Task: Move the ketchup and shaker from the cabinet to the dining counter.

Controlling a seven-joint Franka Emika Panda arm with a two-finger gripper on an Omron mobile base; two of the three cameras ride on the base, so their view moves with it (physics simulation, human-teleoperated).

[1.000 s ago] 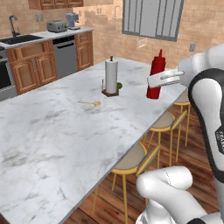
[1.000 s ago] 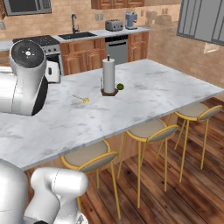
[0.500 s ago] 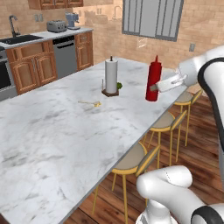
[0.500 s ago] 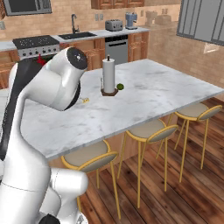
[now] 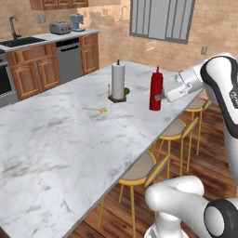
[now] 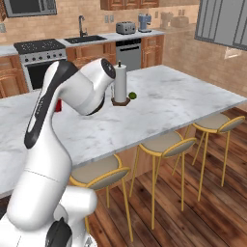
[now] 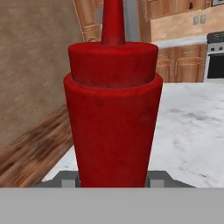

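Note:
The ketchup (image 5: 155, 87) is a slim red squeeze bottle standing upright near the right edge of the dining counter (image 5: 56, 139). Its base is at the marble; contact cannot be told. My gripper (image 5: 158, 97) reaches in from the right and is shut on its lower body. In the hand view the ketchup (image 7: 113, 118) rises between my two fingertips (image 7: 66, 179), with the marble dining counter (image 7: 192, 127) behind it. In the right base view my arm hides most of the bottle, leaving a red sliver of ketchup (image 6: 59, 105). The shaker is out of view.
A paper towel roll (image 5: 118, 81) on a wooden stand sits left of the bottle, with a small green fruit (image 5: 126, 91) beside it and a small yellow object (image 5: 100, 110) nearer. Yellow-legged stools (image 5: 179, 128) line the counter's edge. Wall cabinets (image 6: 125, 4) hang above the back counter.
The arm has carried the ketchup left and down, in over the counter toward the paper towel roll. The grip on the bottle has stayed the same.

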